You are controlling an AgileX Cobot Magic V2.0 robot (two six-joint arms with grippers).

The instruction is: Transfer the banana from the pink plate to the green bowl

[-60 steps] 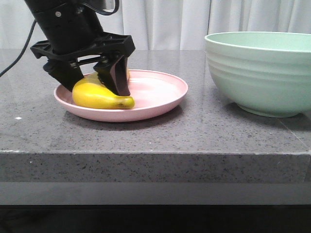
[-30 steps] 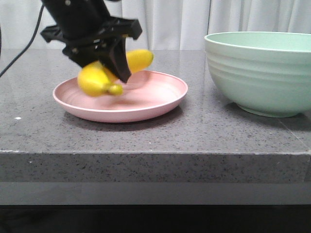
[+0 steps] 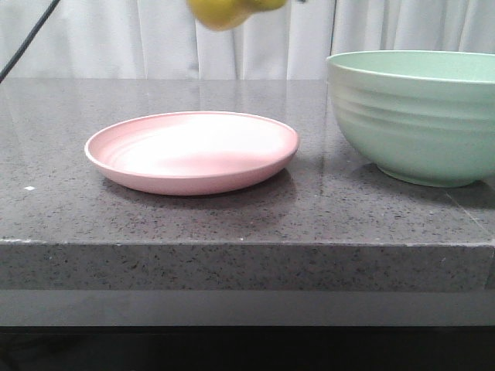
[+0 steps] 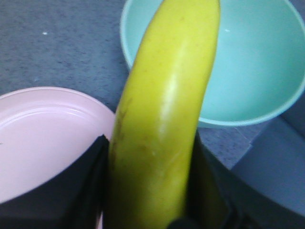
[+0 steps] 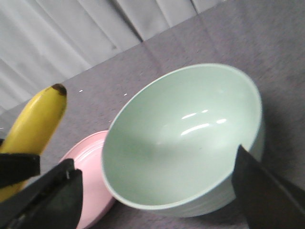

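The yellow banana (image 3: 223,11) hangs high above the table, cut off by the top edge of the front view, over the far right part of the pink plate (image 3: 193,151). The plate is empty. My left gripper (image 4: 150,191) is shut on the banana (image 4: 167,114), with a black finger (image 4: 81,191) on each side. The green bowl (image 3: 418,116) stands to the right of the plate and is empty inside (image 4: 257,71). My right gripper (image 5: 157,200) is open and empty above the bowl (image 5: 181,138). Its view also shows the banana (image 5: 35,124) and the plate (image 5: 95,191).
The grey stone table (image 3: 247,216) has its front edge close below the plate and bowl. White curtains (image 3: 139,39) hang behind. A dark cable (image 3: 27,39) crosses the top left corner.
My left gripper has lifted the banana off the pink plate, up and to the right. The gripper has left the top of the front view and the plate is now empty.
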